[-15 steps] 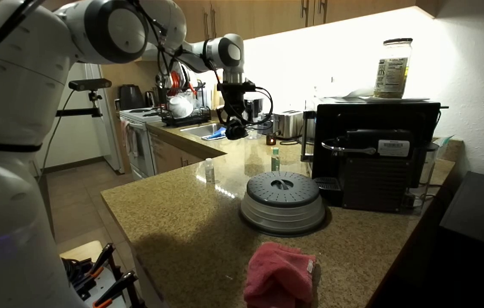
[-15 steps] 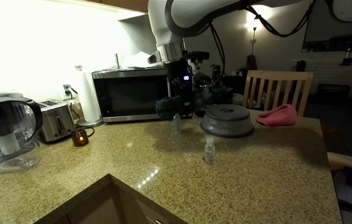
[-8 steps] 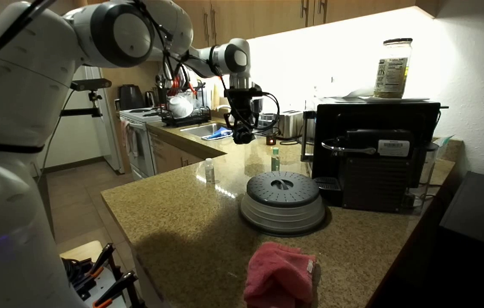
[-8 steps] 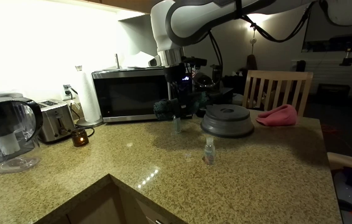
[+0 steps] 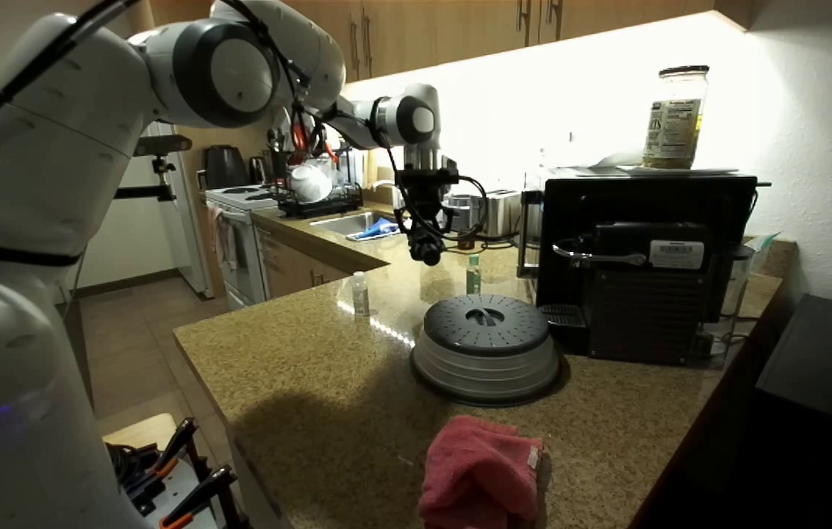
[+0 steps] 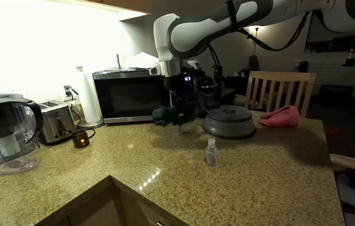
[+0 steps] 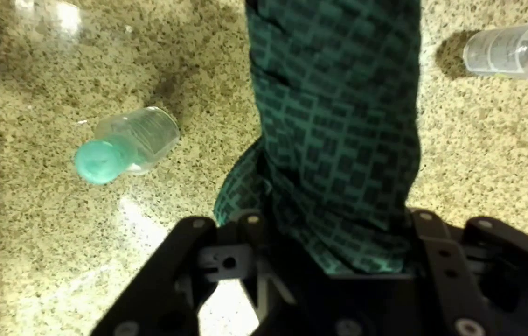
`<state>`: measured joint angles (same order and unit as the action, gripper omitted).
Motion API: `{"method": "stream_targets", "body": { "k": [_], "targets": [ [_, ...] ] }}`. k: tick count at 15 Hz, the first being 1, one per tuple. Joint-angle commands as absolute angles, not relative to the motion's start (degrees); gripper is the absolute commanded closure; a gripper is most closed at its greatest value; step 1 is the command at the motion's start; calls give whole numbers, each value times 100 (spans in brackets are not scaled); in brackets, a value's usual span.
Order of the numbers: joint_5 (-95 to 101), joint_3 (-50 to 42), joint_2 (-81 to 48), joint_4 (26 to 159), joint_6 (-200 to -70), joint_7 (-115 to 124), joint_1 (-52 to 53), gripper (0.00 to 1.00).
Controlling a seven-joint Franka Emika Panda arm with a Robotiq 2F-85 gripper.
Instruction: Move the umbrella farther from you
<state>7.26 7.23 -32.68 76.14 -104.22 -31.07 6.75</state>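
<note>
In an exterior view we look along a speckled granite worktop (image 5: 276, 360) beneath the jaws. Beyond them, to the left, are a sink (image 5: 341, 222), a dish rack (image 5: 324, 206) and a white stove (image 5: 245, 257), with wooden cabinets (image 5: 453, 29) above. A grey domed lid (image 5: 486, 360) and a pink cloth (image 5: 478, 470) lie nearer to us than the jaws; what the jaws carry is too dark to make out here.

In an exterior view a microwave (image 6: 130, 97) stands behind the jaws, with a paper towel roll (image 6: 88, 97), a toaster (image 6: 55, 122) and a filter pitcher (image 6: 5, 131) off to their left. Well to their right, in the dim room, we see a wooden chair (image 6: 281, 75). The dark teal umbrella (image 6: 161, 116) juts from the left side of the jaws, above the worktop.

In the wrist view we see the jaws gripping the umbrella, its patterned fabric running from between them past the top edge. A teal-capped bottle (image 7: 145, 135) stands to their left, a clear bottle (image 7: 509, 51) to their upper right.
</note>
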Motion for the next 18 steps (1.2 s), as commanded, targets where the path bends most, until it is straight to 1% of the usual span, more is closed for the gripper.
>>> {"method": "stream_targets", "body": {
  "k": [1,7,18],
  "targets": [
    [498,853,-3307,7741,-10414,-3179,529,80],
    [322,896,-3528,7704,-10394,-3207,473,80],
    [431,938,-3498,7959,-10571,-3251,537,80]
  ]
}}
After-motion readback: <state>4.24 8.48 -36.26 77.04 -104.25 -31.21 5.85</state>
